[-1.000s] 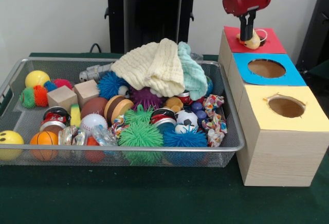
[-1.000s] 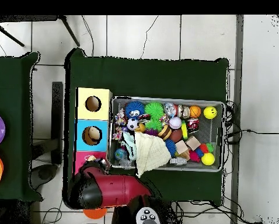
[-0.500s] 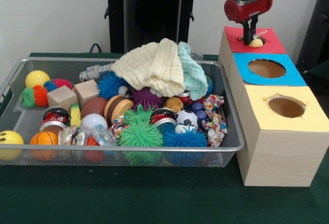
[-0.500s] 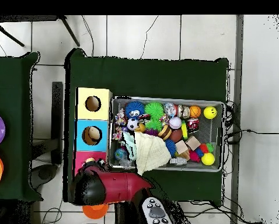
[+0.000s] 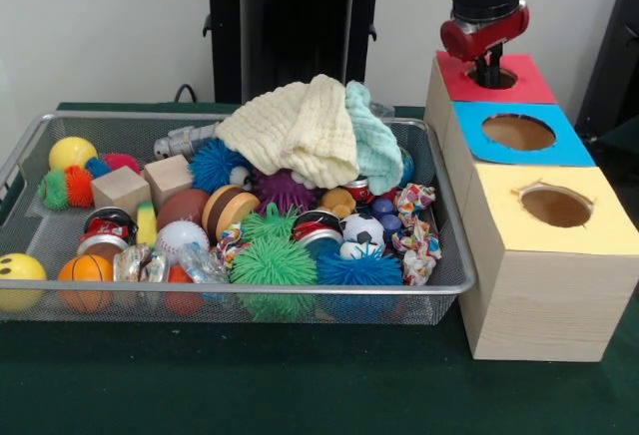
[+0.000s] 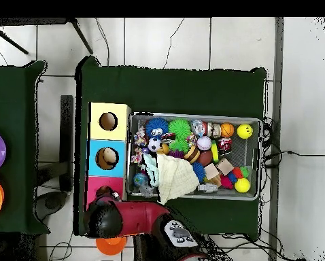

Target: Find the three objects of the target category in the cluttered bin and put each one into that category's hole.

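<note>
Fingers low at red hole rim; state unclear.

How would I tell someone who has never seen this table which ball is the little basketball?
Start at the wire mesh bin full of toys on the green table. Go to the bin's front left corner, where a yellow ball with a face sits; the basketball lies just to its right. It is the only orange ball with dark curved seam lines.
</note>
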Controlling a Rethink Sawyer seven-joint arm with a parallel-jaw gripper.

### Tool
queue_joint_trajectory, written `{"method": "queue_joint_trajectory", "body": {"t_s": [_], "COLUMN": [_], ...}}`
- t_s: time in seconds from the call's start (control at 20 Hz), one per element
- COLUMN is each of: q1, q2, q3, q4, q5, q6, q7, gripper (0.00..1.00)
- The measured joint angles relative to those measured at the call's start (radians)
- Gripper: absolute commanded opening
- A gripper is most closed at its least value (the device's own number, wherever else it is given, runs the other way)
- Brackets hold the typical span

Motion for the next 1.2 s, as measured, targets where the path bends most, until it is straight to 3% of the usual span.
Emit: {"method": "queue_joint_trajectory", "body": {"t_s": [0.3, 0.7, 1.2], "q1": [-0.003, 0.034, 0.103], "q2": [-0.002, -0.072, -0.137], "q3": [0.003, -0.003, -0.077], "q4": [0.001, 0.002, -0.017], "q5": [-0.001, -0.001, 0.000], "q6": [0.001, 0.018, 0.081], "q7": [0.000, 0.000, 0.000], "gripper": [0.00, 0.00, 0.00]}}
